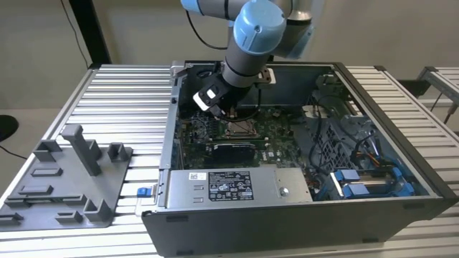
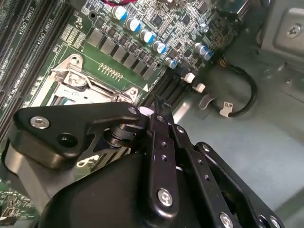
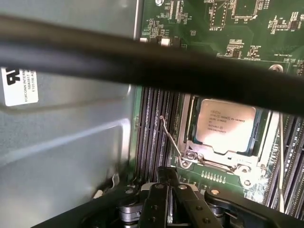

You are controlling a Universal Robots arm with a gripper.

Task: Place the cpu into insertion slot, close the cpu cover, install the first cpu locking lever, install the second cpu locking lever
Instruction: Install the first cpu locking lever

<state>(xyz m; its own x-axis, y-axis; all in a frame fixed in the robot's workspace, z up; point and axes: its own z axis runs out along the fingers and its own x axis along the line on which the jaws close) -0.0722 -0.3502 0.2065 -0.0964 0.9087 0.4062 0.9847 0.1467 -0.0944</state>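
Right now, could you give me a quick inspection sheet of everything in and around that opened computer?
Surface: ribbed metal table carrying an open computer case.
Job's things: cpu seated in the insertion slot; cpu cover appears lowered around it; one thin locking lever stands raised.
Clutter: grey fixture tray at the exterior view's left.
Grippers: gripper poised just beside the slot, above the green board.
Cables: black cable looping on the case floor.
Surroundings: plain wall; black upright post and a second metal table frame.

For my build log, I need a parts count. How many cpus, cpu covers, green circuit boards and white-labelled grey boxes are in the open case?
cpu: 1
cpu cover: 1
green circuit board: 1
white-labelled grey box: 1
Total: 4
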